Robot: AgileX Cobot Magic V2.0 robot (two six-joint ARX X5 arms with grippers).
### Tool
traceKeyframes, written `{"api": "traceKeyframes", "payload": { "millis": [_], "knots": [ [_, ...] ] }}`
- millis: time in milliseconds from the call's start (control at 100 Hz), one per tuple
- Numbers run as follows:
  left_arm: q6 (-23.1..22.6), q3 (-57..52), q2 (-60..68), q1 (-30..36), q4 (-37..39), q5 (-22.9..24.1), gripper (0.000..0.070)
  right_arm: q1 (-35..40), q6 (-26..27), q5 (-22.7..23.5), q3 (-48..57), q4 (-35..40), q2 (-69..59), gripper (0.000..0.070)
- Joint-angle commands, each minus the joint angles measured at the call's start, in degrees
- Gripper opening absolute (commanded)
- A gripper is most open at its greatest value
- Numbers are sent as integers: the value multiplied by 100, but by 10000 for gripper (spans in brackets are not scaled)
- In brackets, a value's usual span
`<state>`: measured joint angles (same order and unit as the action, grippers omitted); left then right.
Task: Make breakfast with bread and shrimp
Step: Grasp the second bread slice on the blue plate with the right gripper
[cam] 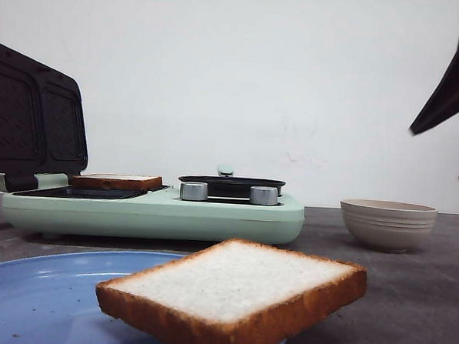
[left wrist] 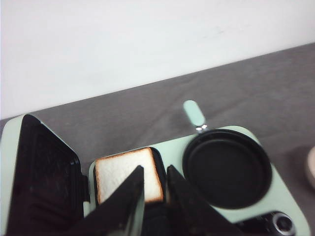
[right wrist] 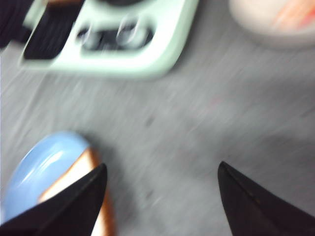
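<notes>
Shrimp (right wrist: 293, 14) blurred; plate (cam: 23, 292) cut off.

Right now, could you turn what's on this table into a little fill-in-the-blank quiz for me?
1. One bread slice lies in the mint-green sandwich maker, whose lid stands ____.
2. The other bread slice rests on a ____ plate.
3. The right gripper hangs over the table with its fingers spread ____.
4. Beside the sandwich maker's toasting well sits a round black ____.

Missing words: open; blue; wide apart; pan
</notes>
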<state>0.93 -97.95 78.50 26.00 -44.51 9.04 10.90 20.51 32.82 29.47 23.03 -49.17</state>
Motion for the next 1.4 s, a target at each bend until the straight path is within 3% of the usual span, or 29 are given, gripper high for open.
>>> {"api": "traceKeyframes", "payload": {
  "millis": [0, 240, 380, 730, 950, 1120, 1270, 1390],
  "knots": [
    [-55, 249, -472, 26, 37, -219, 0, 28, 131, 293, 50, -70, -260, 438],
    [66, 2009, -2566, 33, 37, -929, 0, 48, 205, 1617, 52, -68, -1062, 446],
    [142, 2728, -3447, 33, -61, -1095, 0, 295, 286, 2011, 52, -70, -1414, 503],
    [289, 3132, -4341, 33, -166, -1097, 0, 1261, 273, 2098, 52, -127, -2251, 503],
    [289, 3132, -4334, 33, -24, -1099, 0, 1631, 442, 2031, 52, -662, -2684, 497],
    [286, 3132, -4334, 33, -22, -1102, 0, 1679, 804, 1921, 52, -1110, -2721, 399],
    [278, 3132, -4334, 39, -17, -1102, 0, 1679, 944, 1926, 52, -1327, -2721, 382],
    [269, 3132, -4334, 111, 2, -1099, 0, 1679, 1021, 1932, 52, -1338, -2721, 278]
  ]
}}
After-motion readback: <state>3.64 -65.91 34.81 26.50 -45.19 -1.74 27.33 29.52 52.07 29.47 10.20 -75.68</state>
